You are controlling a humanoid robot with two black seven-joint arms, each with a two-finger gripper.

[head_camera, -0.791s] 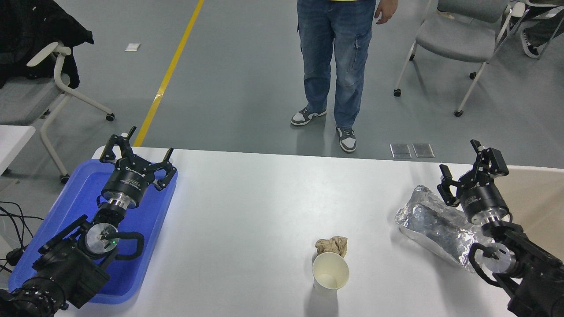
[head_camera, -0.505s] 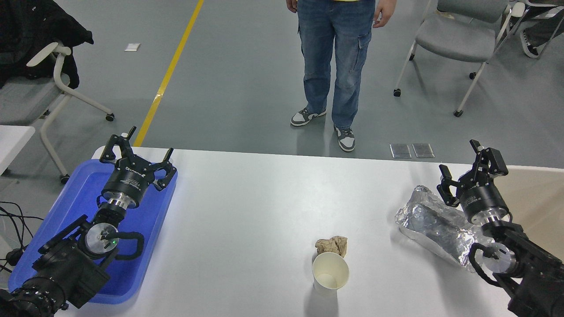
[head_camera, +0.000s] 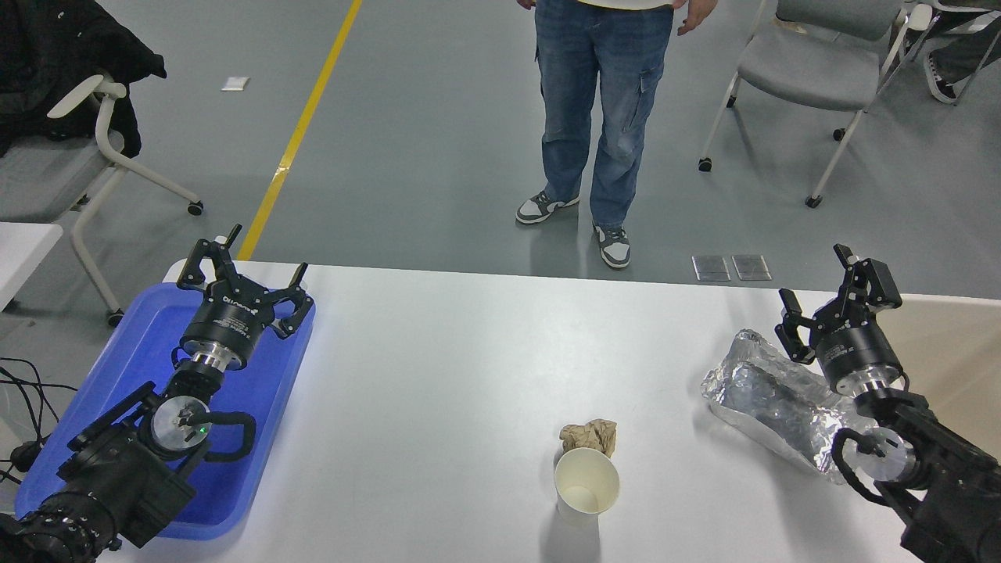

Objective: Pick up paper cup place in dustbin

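Observation:
The paper cup [head_camera: 586, 489] stands upright near the table's front edge, white outside and cream inside. It touches nothing but the table. My right gripper [head_camera: 813, 275] is open and holds nothing. It hovers at the far right, above the back end of a foil container and well to the right of the cup. The dustbin [head_camera: 950, 352] shows as a beige surface at the right edge, partly hidden behind my right arm. My left gripper [head_camera: 246, 262] is open and parked over the blue tray at the left.
A crumpled brown paper ball [head_camera: 589, 435] lies just behind the cup. A crinkled silver foil container [head_camera: 770, 399] lies under my right arm. The blue tray [head_camera: 258, 407] sits at the left edge. A person [head_camera: 598, 117] stands beyond the table; chairs stand on both sides.
My right gripper has barely moved. The person beyond the table has shifted a little. The cup has not moved.

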